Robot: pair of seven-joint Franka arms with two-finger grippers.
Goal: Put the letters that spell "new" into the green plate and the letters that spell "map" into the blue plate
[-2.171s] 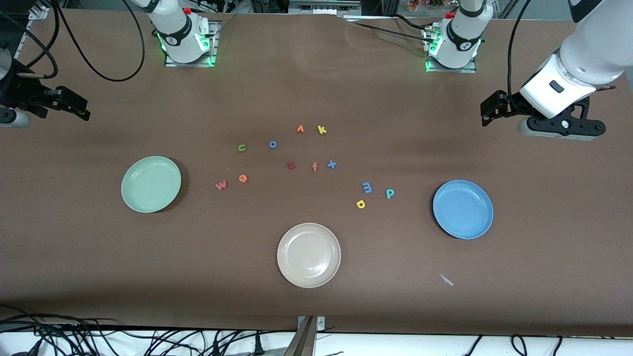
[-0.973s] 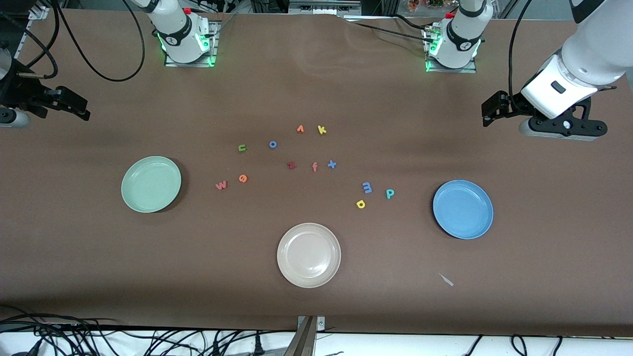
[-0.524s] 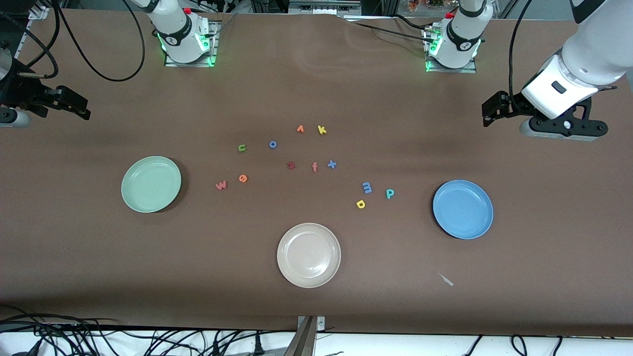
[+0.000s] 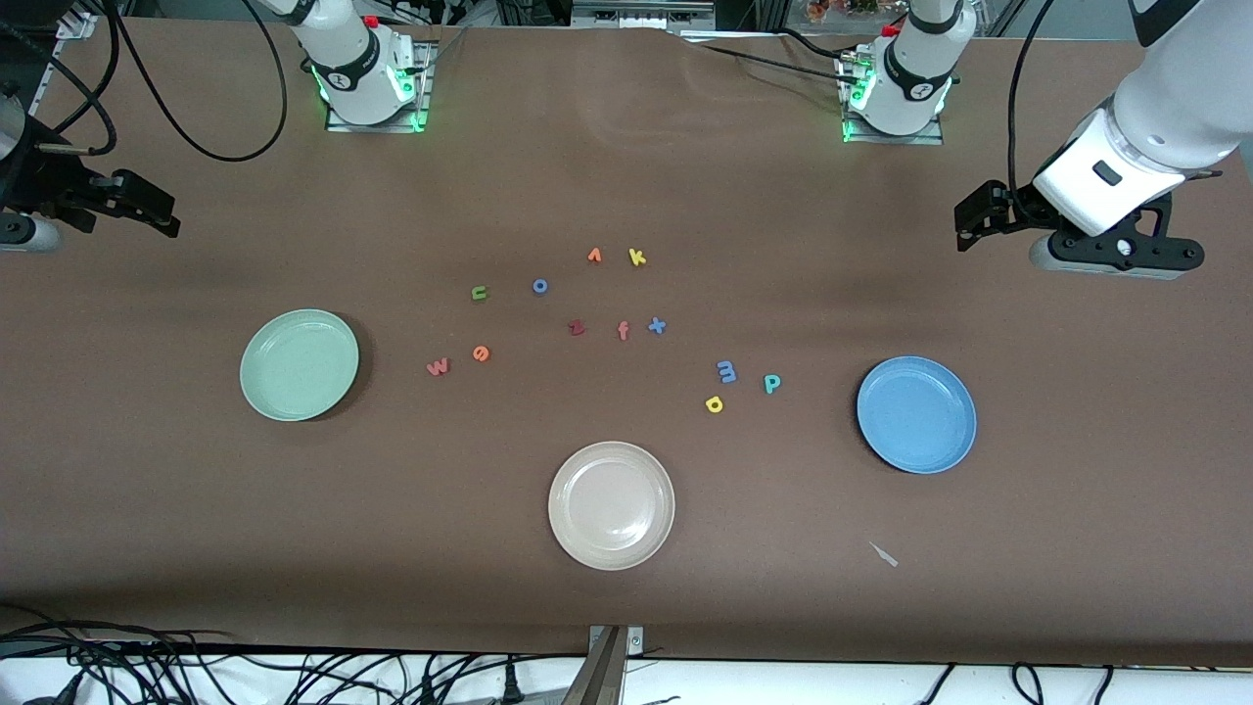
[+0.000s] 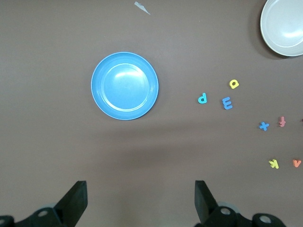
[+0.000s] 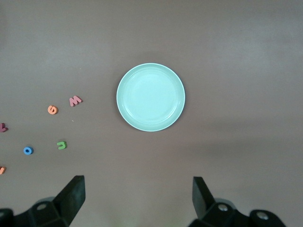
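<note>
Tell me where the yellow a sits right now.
The yellow a lies on the table, just nearer the front camera than the blue m, between the beige plate and the teal p.

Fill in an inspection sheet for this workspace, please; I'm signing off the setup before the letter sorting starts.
Surface: brown table, flat, one small pale scrap near the blue plate.
Job's things: green plate and blue plate both empty; n, e, w, m, a, p all loose on the table.
Clutter: beige plate, empty; spare letters k, z, f, x, o.
Grippers: left gripper open, empty, over bare table; right gripper likewise.
Cables: black cables by the right arm's base.
Surroundings: more cables below the table edge.
</note>
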